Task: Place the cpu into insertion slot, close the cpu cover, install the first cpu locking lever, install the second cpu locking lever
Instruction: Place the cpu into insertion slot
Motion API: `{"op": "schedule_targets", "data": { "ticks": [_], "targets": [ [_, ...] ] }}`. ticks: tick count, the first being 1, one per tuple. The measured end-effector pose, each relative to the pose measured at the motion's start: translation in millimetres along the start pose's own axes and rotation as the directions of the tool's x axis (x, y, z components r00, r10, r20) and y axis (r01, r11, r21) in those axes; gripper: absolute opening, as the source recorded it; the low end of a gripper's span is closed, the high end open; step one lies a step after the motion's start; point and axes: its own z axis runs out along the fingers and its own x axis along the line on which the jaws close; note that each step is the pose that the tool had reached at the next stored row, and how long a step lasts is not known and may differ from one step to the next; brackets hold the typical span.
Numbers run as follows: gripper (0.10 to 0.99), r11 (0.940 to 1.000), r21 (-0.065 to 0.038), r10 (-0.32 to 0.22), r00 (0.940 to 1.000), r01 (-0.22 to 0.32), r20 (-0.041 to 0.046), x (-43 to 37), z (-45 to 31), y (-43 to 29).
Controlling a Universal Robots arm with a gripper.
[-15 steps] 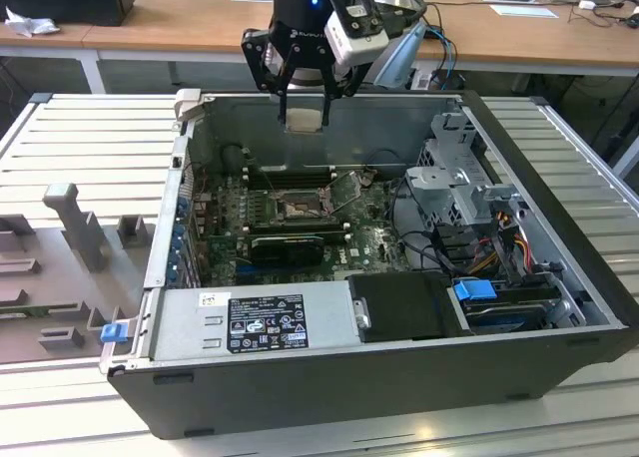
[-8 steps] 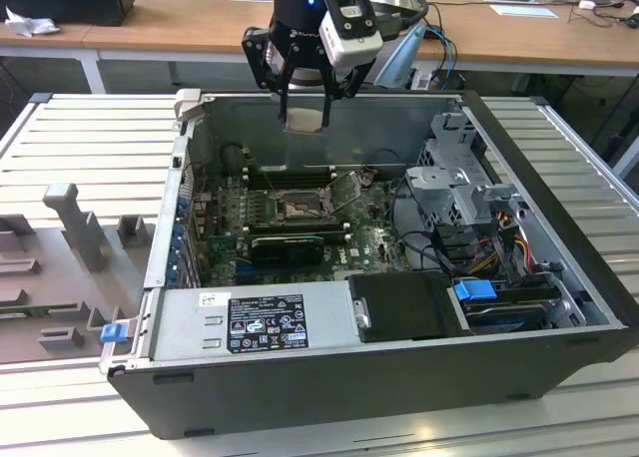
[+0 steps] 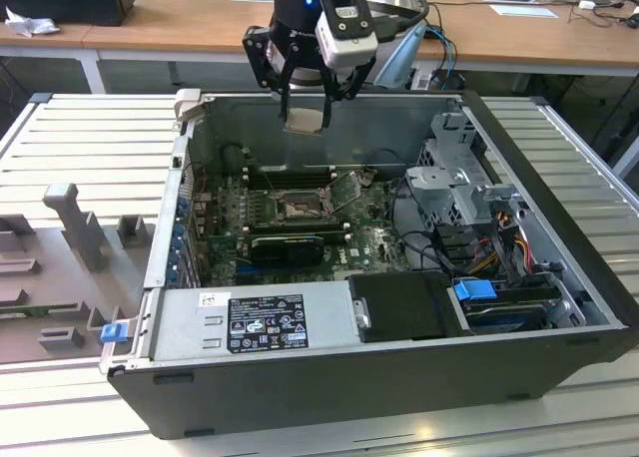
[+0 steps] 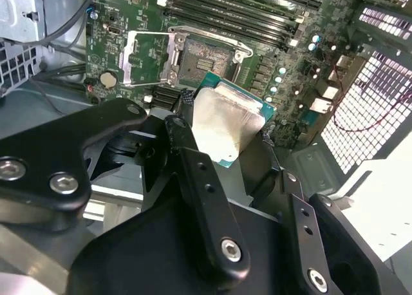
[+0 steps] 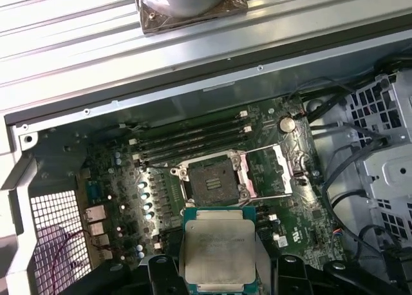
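My gripper (image 3: 305, 106) hangs above the open computer case, shut on the cpu (image 3: 305, 117), a flat square chip with a silver top and green edge. In both wrist views the cpu (image 5: 219, 248) (image 4: 225, 124) sits between the black fingers (image 4: 187, 150), well above the green board. The insertion slot (image 5: 212, 181) (image 4: 203, 57) (image 3: 298, 210) lies open and bare below it, a dark square in a metal rim. Beside the slot the cpu cover (image 5: 269, 171) (image 4: 148, 58) stands swung back on its hinge. A thin wire lever (image 4: 239, 49) stands raised at the slot's rim.
Long black memory slots (image 5: 193, 137) run along the slot's far side. A dark card (image 3: 288, 245) and the power supply (image 3: 255, 322) sit nearer the front wall. A drive cage (image 3: 459, 183) with cables fills the exterior view's right. The case walls (image 3: 329, 98) ring the board.
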Motion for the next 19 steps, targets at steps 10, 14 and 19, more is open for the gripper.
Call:
{"op": "schedule_targets", "data": {
  "ticks": [10,14,19],
  "targets": [
    [0.529,0.9977,-0.002,0.068,0.9976,-0.068,0.0061,0.0,0.1,0.0],
    [0.529,0.9962,-0.002,0.087,0.9962,-0.087,0.0078,0.0,0.1,0.0],
    [0.529,0.9927,-0.003,0.121,0.9926,-0.121,0.0107,0.0,0.1,0.0]
  ]
}}
